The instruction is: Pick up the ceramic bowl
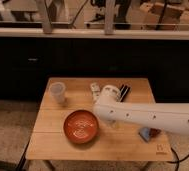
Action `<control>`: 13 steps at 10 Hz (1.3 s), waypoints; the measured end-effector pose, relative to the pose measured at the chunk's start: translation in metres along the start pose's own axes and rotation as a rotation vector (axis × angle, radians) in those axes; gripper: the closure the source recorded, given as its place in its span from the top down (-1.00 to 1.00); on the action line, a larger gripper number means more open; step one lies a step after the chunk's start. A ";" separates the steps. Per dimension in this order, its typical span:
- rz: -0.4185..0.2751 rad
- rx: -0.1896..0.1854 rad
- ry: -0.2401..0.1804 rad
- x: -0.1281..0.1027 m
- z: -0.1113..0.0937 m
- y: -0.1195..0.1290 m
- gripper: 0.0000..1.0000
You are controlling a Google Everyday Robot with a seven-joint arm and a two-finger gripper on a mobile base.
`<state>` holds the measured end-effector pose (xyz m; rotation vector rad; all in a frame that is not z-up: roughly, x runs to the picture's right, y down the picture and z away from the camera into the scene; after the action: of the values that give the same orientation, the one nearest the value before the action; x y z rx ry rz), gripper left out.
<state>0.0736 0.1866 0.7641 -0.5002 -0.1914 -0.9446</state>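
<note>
Ceramic bowl [81,126]: wide, shallow and round, glossy orange-red with faint pale swirls inside; far wider than the cup [58,92].
Bowl's place: upright on the table [118,148], toward the front left, with bare wood all around it.
Hand [110,119]: tucked under the rounded end of the white arm [153,117], near the bowl's right rim, over the middle of the table. From where I stand I cannot tell whether it is open or closed.
Arm: comes in from the right and lies across the table's right half.
Cup: small, translucent white, upright at the back left, well apart from the bowl.
Table: small, light wooden planks, with a little dark mark near the front right corner.
Back of table: a small white object [95,91] and some dark sticks [124,91] on either side of the arm's end; I cannot make out what they are.
Room: a dark cabinet front [88,60] runs behind the table under a pale ledge [88,32]; speckled floor [10,130] on the left.
Hidden: a blue item [145,134] pokes out below the arm, mostly covered.
Cut off: the arm's base, past the right edge.
</note>
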 end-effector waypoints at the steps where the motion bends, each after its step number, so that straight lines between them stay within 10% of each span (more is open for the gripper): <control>1: -0.026 0.001 -0.003 -0.002 0.005 0.001 0.60; 13: -0.230 0.005 -0.030 -0.021 0.032 -0.007 0.60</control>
<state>0.0581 0.2138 0.7862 -0.4948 -0.2829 -1.1610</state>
